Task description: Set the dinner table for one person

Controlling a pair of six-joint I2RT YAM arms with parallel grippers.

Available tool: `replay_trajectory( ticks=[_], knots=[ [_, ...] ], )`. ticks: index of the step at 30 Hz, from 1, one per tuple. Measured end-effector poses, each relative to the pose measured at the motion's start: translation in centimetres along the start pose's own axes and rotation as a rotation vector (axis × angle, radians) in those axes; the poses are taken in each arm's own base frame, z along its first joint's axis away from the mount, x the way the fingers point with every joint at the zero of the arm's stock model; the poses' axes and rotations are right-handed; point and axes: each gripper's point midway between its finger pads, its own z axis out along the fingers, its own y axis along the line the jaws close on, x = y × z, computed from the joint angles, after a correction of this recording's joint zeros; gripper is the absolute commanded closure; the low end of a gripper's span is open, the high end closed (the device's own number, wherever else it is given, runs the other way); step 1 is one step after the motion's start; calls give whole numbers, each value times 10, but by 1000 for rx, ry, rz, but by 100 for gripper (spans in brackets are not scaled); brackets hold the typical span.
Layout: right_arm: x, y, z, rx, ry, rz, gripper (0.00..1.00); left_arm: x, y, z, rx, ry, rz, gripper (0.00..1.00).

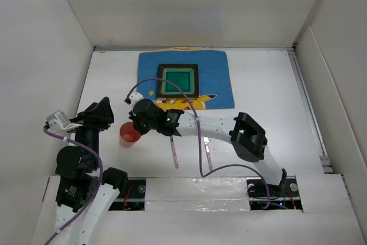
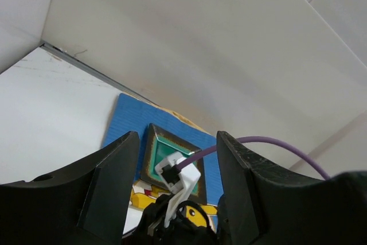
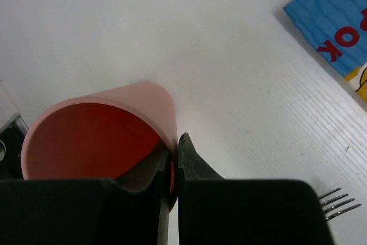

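Note:
A red cup [image 1: 129, 136] stands on the white dinner table [image 1: 269, 90], left of centre. My right gripper [image 1: 137, 127] reaches across and is shut on the cup's rim; in the right wrist view one finger is inside the cup [image 3: 92, 142] and one outside, with the gripper [image 3: 175, 167] pinching the wall. A square green plate with a dark rim [image 1: 178, 81] lies on the blue cartoon placemat [image 1: 218, 78] at the back. My left gripper [image 1: 103, 110] is open and empty, raised left of the cup.
Two utensils lie on the table near the front: a pink-handled one [image 1: 173, 154] and another [image 1: 207, 154] beside it. Fork tines [image 3: 338, 203] show in the right wrist view. White walls enclose the table. The plate [image 2: 175, 159] and placemat [image 2: 123, 119] show between the left fingers.

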Motion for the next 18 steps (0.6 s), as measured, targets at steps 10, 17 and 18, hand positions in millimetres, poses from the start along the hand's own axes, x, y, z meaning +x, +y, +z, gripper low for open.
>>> replay_trajectory(
  ticks=[10, 17, 18],
  knots=[
    [-137, -149, -66, 201, -265, 140, 100, 3, -8, -1, 46, 21, 2, 47],
    [-201, -390, -168, 608, -447, 297, 100, 5, -12, -2, 69, 31, 7, 47],
    [-202, -416, -179, 657, -457, 312, 100, 5, -13, -2, 71, 32, 7, 47]
  ],
)
